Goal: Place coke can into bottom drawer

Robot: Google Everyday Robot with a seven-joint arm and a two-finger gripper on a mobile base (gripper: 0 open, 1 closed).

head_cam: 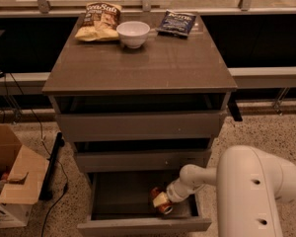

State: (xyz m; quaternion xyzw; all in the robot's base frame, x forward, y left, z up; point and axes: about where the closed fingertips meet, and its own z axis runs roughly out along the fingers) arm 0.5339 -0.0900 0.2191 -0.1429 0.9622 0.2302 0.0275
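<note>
My gripper (161, 200) sits inside the open bottom drawer (138, 225), over the coke can (156, 193). Whether it grips: cannot tell.

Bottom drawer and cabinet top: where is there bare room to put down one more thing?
In the bottom drawer, the floor is bare from the left wall to the coke can; the gripper and arm crowd the right side. On the cabinet top, middle and front are bare; chip bag, bowl and blue bag line the back edge.
</note>
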